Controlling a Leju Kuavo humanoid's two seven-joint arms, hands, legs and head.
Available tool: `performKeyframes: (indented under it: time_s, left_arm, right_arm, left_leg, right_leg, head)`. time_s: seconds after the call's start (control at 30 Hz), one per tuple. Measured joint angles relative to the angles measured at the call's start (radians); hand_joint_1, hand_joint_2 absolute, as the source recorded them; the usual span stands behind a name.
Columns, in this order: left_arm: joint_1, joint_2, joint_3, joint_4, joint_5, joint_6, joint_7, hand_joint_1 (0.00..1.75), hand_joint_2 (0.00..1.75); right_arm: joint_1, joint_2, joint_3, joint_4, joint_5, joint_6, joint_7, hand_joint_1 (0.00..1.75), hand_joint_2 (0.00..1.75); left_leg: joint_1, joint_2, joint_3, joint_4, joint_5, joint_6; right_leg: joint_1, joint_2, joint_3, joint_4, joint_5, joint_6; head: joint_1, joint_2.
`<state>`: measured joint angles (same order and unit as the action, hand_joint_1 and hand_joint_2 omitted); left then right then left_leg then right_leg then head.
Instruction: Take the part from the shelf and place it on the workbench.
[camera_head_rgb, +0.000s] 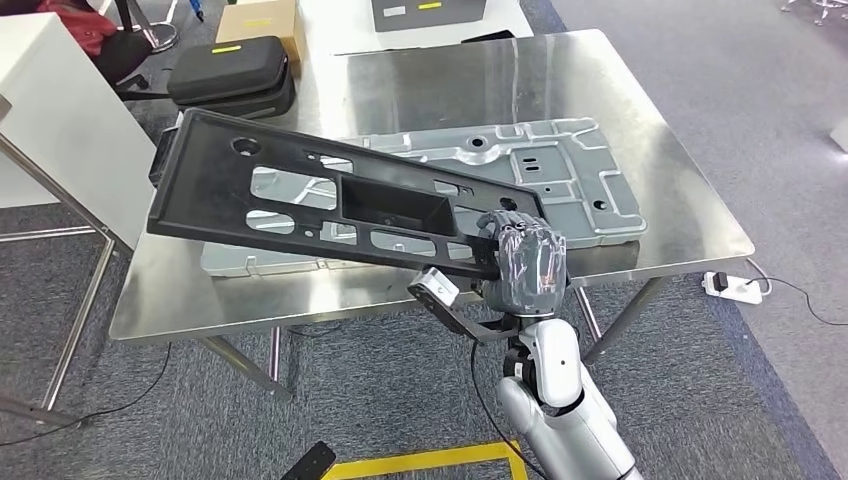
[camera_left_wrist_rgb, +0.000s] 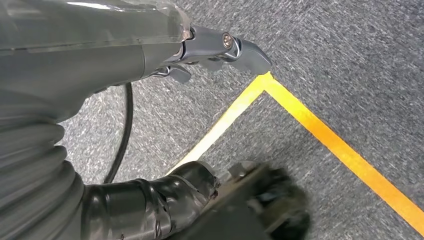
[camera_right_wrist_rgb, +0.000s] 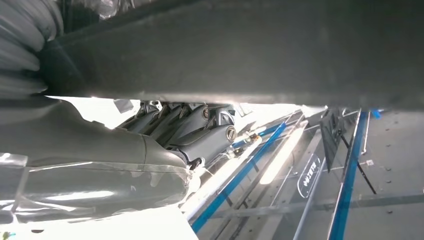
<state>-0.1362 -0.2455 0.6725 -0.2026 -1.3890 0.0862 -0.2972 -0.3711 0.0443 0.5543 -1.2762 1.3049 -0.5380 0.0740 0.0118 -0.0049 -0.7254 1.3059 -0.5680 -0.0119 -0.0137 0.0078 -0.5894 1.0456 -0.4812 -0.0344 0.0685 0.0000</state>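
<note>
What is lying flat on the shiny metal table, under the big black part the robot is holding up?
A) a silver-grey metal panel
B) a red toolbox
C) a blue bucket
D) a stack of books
A: a silver-grey metal panel lies flat on the workbench, while the right hand grips one end of the black plastic part and holds it tilted above.

Workshop: steel workbench (camera_head_rgb: 660, 150), floor tape (camera_left_wrist_rgb: 320, 131).

Around my steel table (camera_head_rgb: 660, 150) lies grey carpet (camera_head_rgb: 760, 80) with yellow tape (camera_head_rgb: 420, 462) near its front edge. Behind the table's far left corner sit black cases (camera_head_rgb: 232, 72) and a cardboard box (camera_head_rgb: 262, 22); a white power strip (camera_head_rgb: 728, 287) lies right.
</note>
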Motion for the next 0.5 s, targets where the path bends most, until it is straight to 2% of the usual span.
performKeyframes:
  time_s: [0.03, 0.1, 0.13, 0.17, 0.23, 0.3, 0.33, 0.37, 0.43, 0.47, 0.5]
  left_arm:
    - [0.001, 0.000, 0.000, 0.000, 0.000, 0.000, 0.000, 0.00, 1.75]
    - [0.001, 0.000, 0.000, 0.000, 0.004, 0.001, 0.000, 0.00, 1.75]
    - [0.000, 0.000, 0.000, 0.000, 0.007, 0.003, 0.001, 0.00, 1.75]
    - [0.000, 0.000, 0.000, 0.000, 0.010, 0.006, 0.002, 0.00, 1.75]
    - [-0.001, 0.000, 0.000, 0.000, 0.013, 0.013, 0.004, 0.00, 1.75]
    - [0.000, 0.000, 0.000, 0.000, 0.013, 0.019, 0.006, 0.00, 1.75]
    - [0.000, 0.000, 0.000, 0.000, 0.013, 0.024, 0.008, 0.00, 1.75]
    - [-0.002, -0.001, 0.000, 0.000, 0.013, 0.029, 0.009, 0.00, 1.75]
    - [-0.005, -0.002, 0.000, 0.000, 0.014, 0.033, 0.010, 0.00, 1.75]
    - [-0.005, -0.002, 0.000, 0.000, 0.015, 0.030, 0.008, 0.00, 1.75]
    - [-0.005, -0.003, 0.000, 0.000, 0.017, 0.024, 0.005, 0.00, 1.75]
  right_arm:
    - [0.001, 0.000, 0.000, 0.000, 0.000, 0.000, 0.000, 1.75, 1.75]
    - [0.000, 0.000, 0.000, 0.000, 0.000, 0.000, 0.000, 1.75, 1.75]
    - [-0.001, 0.000, 0.000, 0.000, 0.001, 0.000, 0.000, 1.75, 1.75]
    - [-0.001, 0.000, -0.001, 0.000, 0.002, 0.000, 0.001, 1.75, 1.75]
    - [0.000, 0.000, -0.001, -0.001, 0.006, -0.001, 0.002, 1.75, 1.75]
    - [0.001, 0.000, -0.003, -0.003, 0.008, -0.001, 0.002, 1.75, 1.75]
    - [0.000, 0.000, -0.004, -0.003, 0.010, -0.001, 0.002, 1.75, 1.75]
    - [-0.001, -0.001, -0.005, -0.004, 0.010, -0.001, 0.003, 1.75, 1.75]
    - [0.000, -0.002, -0.005, -0.005, 0.012, -0.001, 0.003, 1.75, 1.75]
    - [0.003, -0.003, -0.006, -0.005, 0.012, -0.001, 0.003, 1.75, 1.75]
    - [0.006, -0.004, -0.006, -0.005, 0.012, 0.000, 0.004, 1.75, 1.75]
  left_leg:
    - [-0.001, 0.000, 0.005, -0.034, 0.039, 0.004]
    - [-0.004, 0.000, 0.051, -0.162, 0.125, 0.016]
    - [-0.008, -0.001, 0.075, -0.216, 0.148, 0.022]
    - [-0.011, -0.001, 0.090, -0.251, 0.154, 0.027]
    - [-0.016, -0.001, 0.100, -0.274, 0.145, 0.032]
    - [-0.010, -0.001, 0.111, -0.292, 0.146, 0.036]
    - [-0.006, -0.001, 0.118, -0.302, 0.147, 0.039]
    - [-0.003, 0.000, 0.125, -0.309, 0.147, 0.042]
    - [-0.003, 0.000, 0.129, -0.311, 0.143, 0.046]
    - [-0.004, 0.000, 0.130, -0.310, 0.140, 0.047]
    - [-0.004, 0.000, 0.132, -0.309, 0.137, 0.047]
  right_leg:
    - [0.001, 0.002, 0.010, 0.000, -0.006, 0.001]
    - [0.003, 0.004, 0.030, -0.001, -0.019, 0.004]
    - [0.004, 0.005, 0.036, -0.002, -0.024, 0.007]
    - [0.005, 0.005, 0.038, -0.003, -0.027, 0.011]
    - [0.004, 0.005, 0.038, -0.008, -0.029, 0.021]
    - [0.005, 0.003, 0.039, -0.009, -0.034, 0.032]
    - [0.005, 0.001, 0.032, 0.008, -0.045, 0.037]
    - [0.005, -0.001, 0.013, 0.045, -0.064, 0.041]
    - [0.002, -0.002, -0.058, 0.167, -0.111, 0.046]
    - [0.001, -0.003, -0.093, 0.220, -0.122, 0.047]
    - [0.001, -0.003, -0.115, 0.242, -0.114, 0.047]
  head:
    - [0.000, 0.000]
    - [0.001, 0.000]
    - [0.000, 0.000]
    - [0.001, 0.000]
    - [0.000, 0.000]
    - [0.000, 0.000]
    - [0.001, 0.000]
    - [0.001, 0.000]
    - [0.002, 0.000]
    - [0.001, 0.000]
    - [0.001, 0.000]
